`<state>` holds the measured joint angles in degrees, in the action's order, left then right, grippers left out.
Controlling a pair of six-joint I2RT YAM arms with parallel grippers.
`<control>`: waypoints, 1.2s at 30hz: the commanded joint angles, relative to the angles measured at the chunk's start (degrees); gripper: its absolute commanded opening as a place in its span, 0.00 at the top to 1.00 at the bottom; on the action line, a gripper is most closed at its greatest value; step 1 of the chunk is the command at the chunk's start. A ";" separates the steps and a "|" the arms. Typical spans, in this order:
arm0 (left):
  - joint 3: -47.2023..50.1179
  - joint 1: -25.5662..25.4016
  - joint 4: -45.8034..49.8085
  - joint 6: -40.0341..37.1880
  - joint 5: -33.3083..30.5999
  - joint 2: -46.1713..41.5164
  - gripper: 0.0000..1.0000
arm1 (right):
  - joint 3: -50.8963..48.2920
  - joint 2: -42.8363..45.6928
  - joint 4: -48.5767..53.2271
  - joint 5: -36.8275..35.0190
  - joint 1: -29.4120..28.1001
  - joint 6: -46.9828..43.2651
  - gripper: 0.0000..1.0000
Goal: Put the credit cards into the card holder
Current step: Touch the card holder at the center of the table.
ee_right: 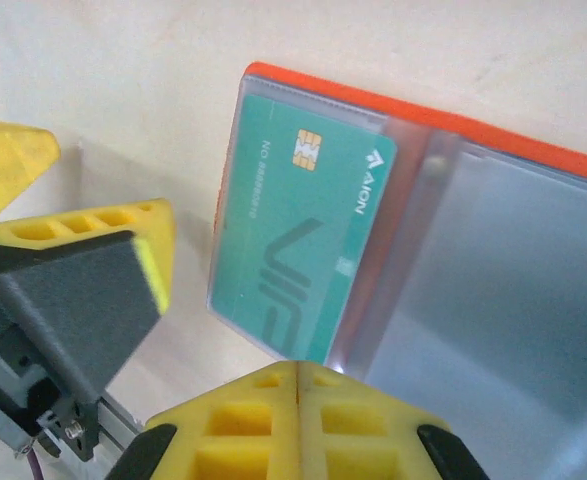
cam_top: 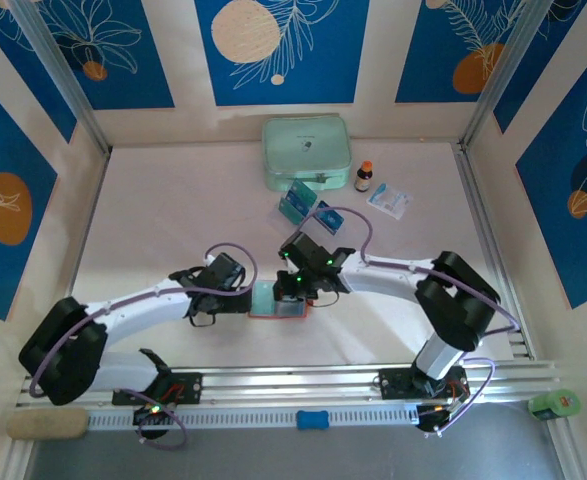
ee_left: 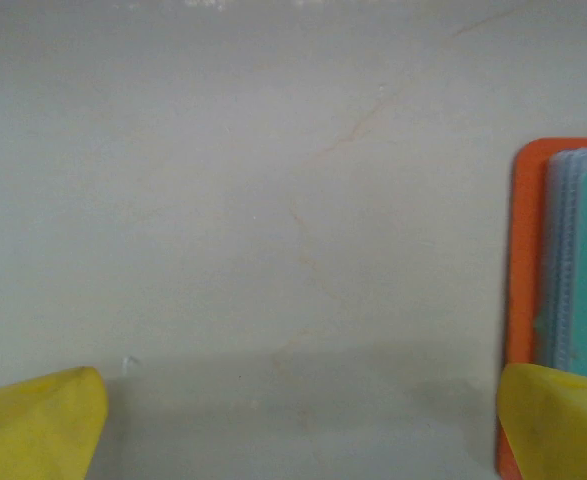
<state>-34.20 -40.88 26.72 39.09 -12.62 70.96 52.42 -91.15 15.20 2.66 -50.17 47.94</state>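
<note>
Your credit card [ee_right: 293,230] lies in the card holder [ee_left: 525,300], its length pointing away from your right gripper [ee_right: 298,388] (chip end far). That gripper's fingers are together; the left gripper [ee_left: 298,420] is spread apart.

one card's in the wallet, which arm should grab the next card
Right, probably. The spare cards lie just beyond the wallet, nearer the right hand. The left hand is open with one finger over the wallet's edge, perhaps steadying it.

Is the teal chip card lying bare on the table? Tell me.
No, the teal chip card sits inside a clear pocket of the orange-red wallet.
</note>
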 commanded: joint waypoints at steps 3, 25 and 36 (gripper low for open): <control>-3.49 0.71 2.65 -1.05 -0.46 -2.58 0.00 | -2.54 2.95 5.39 -2.83 0.61 -1.29 1.00; -10.01 1.76 -14.29 -1.39 13.31 9.10 0.00 | -7.45 1.85 5.91 -6.48 -0.02 -0.97 1.00; -7.84 1.79 -18.48 0.74 16.57 10.23 0.00 | -10.82 -0.17 4.64 -7.05 1.05 -1.99 1.00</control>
<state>-43.00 -39.70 10.31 38.61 1.98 80.12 44.07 -90.08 18.94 -3.01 -49.41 46.81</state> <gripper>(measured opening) 0.998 0.054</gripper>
